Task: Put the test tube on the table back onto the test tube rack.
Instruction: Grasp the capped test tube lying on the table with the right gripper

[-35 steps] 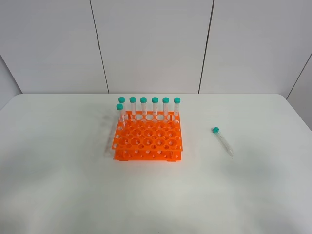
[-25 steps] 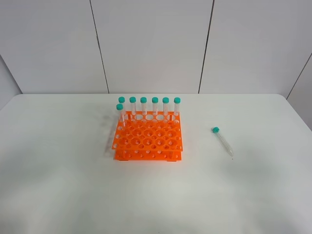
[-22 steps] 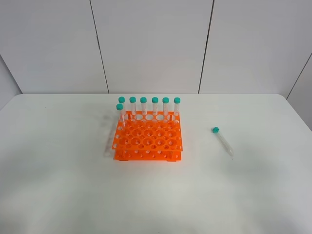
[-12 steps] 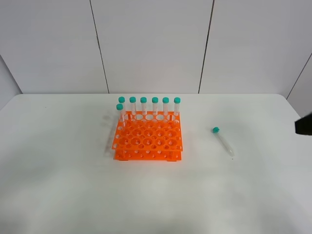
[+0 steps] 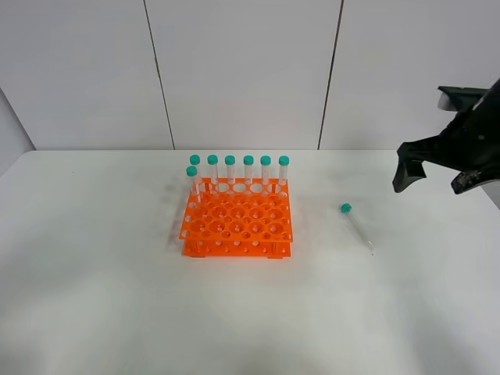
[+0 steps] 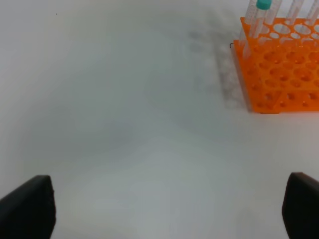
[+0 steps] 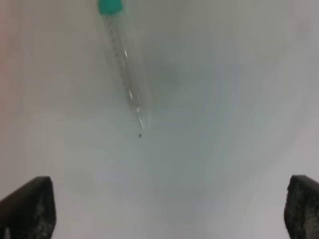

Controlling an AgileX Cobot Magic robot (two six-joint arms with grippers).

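Observation:
The test tube [image 5: 358, 229] lies flat on the white table [image 5: 109, 305], right of the orange test tube rack [image 5: 237, 224], teal cap pointing away. In the right wrist view the tube [image 7: 122, 59] lies ahead of the fingers, conical tip toward the camera. My right gripper [image 5: 436, 178] is open and empty, hovering above the table to the right of the tube and beyond it; it also shows in its own view [image 7: 164, 209]. My left gripper [image 6: 163, 209] is open and empty, over bare table left of the rack [image 6: 281, 69]; it is out of the exterior view.
Several teal-capped tubes [image 5: 239, 168] stand upright in the rack's back row, with one more at the left of the second row [image 5: 192, 181]. Several of them show in the left wrist view [image 6: 256, 20]. A white panelled wall [image 5: 242, 70] rises behind the table.
My right arm has come into the exterior view from the right edge and moved left toward the lying tube. The tube and the rack have not moved.

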